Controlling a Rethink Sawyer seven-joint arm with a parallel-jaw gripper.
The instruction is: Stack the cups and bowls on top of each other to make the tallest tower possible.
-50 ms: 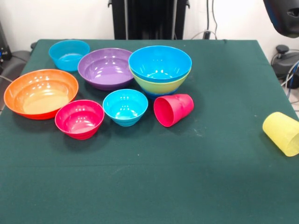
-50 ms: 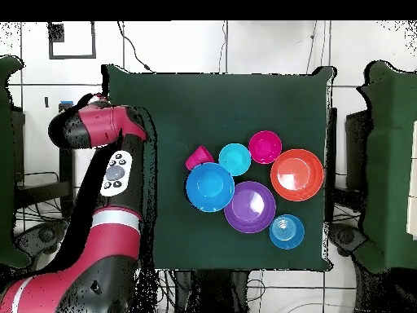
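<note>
- In the front view, only a dark part of the arm [image 1: 282, 16] shows, in the top right corner and raised off the table [image 1: 140, 186]. We cannot tell whether the gripper is spread or closed.
- The yellow cup [image 1: 281, 133] lies on its side below that dark part, at the table's right edge. It is apart from everything else.
- Well to the left of the arm stands the stack: a bright blue bowl [image 1: 160, 63] nested in a lime green bowl [image 1: 161, 85].
- The pink cup [image 1: 174, 110] lies tipped over just in front of the stack.
- Further left are the purple bowl [image 1: 106, 68], the small cyan bowl [image 1: 125, 107], the pink bowl [image 1: 79, 119], the orange bowl [image 1: 41, 93] and the far blue bowl [image 1: 69, 54].
- In the overhead view, the red and black arm [image 2: 106, 163] reaches up along the table's left side and folds at an elbow. We cannot make out the gripper here.
- The pink cup [image 2: 198, 156] is the item nearest the arm, with the bright blue bowl [image 2: 210, 187] just beside it.
- The purple bowl [image 2: 249, 206] and orange bowl [image 2: 296, 174] sit further right.
</note>
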